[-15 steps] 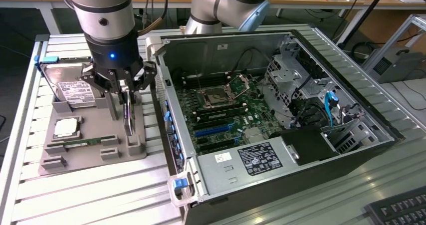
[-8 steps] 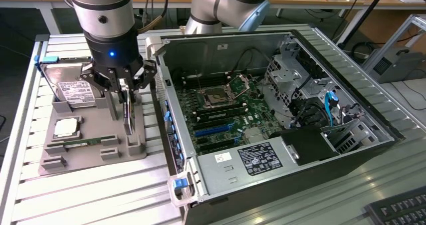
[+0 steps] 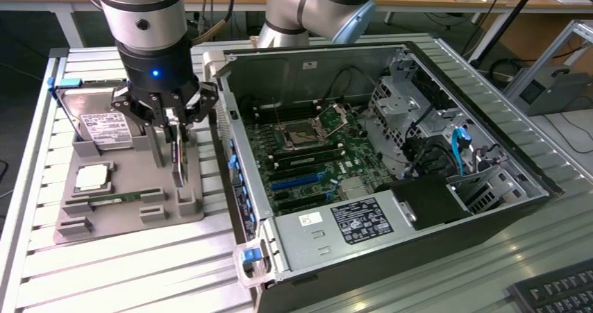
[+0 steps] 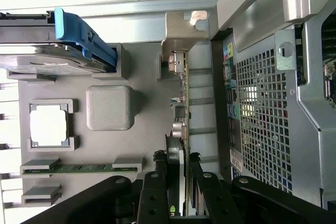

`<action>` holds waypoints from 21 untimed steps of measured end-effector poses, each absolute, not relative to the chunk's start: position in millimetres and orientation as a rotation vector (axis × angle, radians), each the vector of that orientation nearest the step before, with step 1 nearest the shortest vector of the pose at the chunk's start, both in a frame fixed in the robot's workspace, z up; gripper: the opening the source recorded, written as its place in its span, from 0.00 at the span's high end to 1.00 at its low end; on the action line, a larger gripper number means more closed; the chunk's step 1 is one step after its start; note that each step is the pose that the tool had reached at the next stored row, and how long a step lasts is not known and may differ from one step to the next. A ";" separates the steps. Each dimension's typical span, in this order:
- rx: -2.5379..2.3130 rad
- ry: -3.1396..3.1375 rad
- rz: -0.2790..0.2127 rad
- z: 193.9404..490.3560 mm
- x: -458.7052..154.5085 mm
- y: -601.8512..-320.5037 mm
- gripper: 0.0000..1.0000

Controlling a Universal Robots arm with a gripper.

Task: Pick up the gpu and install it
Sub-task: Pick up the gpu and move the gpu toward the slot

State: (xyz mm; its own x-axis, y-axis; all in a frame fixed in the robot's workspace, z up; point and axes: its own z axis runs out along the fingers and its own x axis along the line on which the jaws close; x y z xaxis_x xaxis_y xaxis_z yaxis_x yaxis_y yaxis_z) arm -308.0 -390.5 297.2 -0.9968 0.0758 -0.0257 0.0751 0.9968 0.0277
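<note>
My claw (image 3: pixel 175 130) was clamped on the graphics card (image 4: pixel 181 106), which hung upright above the grey tray's (image 4: pixel 144 64) edge, beside the open computer case (image 3: pixel 306 66). Grasp made, I judged; carrying it over and seating it inside were not yet done.

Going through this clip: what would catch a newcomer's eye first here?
The open computer case stands at the exterior view's right, its motherboard bare. Beside it, on the exterior view's left, the gripper reaches down over a grey tray, jaws closed on the gpu held upright in the air.
</note>
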 end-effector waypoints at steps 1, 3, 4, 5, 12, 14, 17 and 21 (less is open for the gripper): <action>0.118 3.112 0.042 297.4 -308.0 -390.5 0.73; 0.118 3.112 0.042 298.1 -308.0 -390.5 0.73; 0.118 3.112 0.042 298.3 -308.0 -390.5 0.73; 0.117 3.112 0.042 298.4 -308.0 -390.4 0.73; 0.117 3.112 0.042 299.6 -308.0 -390.5 0.73; 0.118 3.112 0.044 299.8 -308.0 -390.6 0.73; 0.118 3.112 0.049 300.0 -308.0 -390.7 0.73; 0.118 3.112 0.053 300.8 -308.1 -390.9 0.73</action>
State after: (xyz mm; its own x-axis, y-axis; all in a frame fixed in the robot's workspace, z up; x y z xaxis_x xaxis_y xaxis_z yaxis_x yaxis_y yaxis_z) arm -308.1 -390.9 300.8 -0.9968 0.0760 -0.0253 0.0750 0.9966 0.0351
